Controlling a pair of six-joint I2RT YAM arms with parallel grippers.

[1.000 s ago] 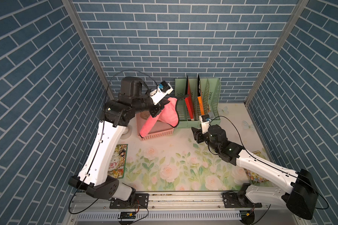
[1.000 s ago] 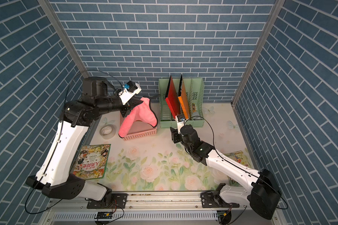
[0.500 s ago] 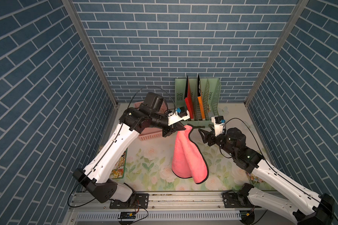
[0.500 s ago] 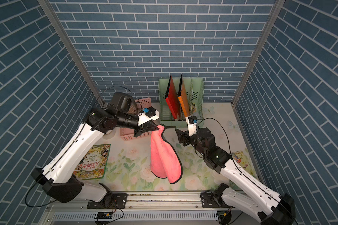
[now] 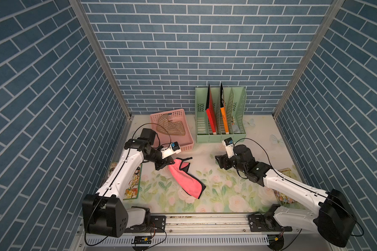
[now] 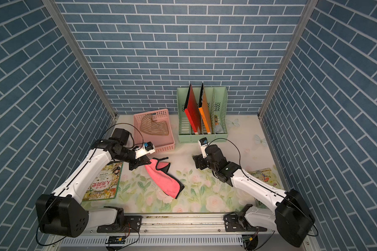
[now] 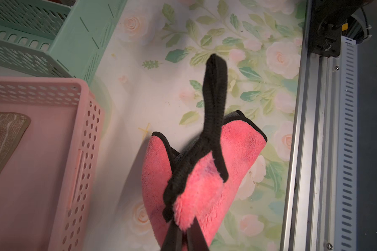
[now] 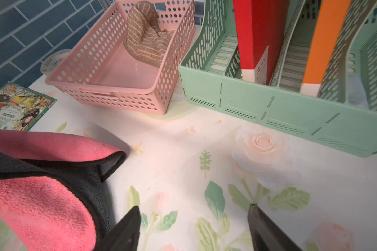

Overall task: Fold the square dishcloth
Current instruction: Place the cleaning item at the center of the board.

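I've swung the pink dishcloth (image 5: 186,178) from basket (image 5: 183,148) to mat (image 5: 226,191), still bunched; left gripper (image 5: 169,164) still pinches its corner, right gripper (image 5: 217,162) now wide, empty.

Chinese characters on picture book (image 6: 102,182)

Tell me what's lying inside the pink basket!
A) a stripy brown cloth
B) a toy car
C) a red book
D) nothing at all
A: in both top views a stripy brown cloth lies crumpled inside the pink basket, and nothing else can be seen in there.
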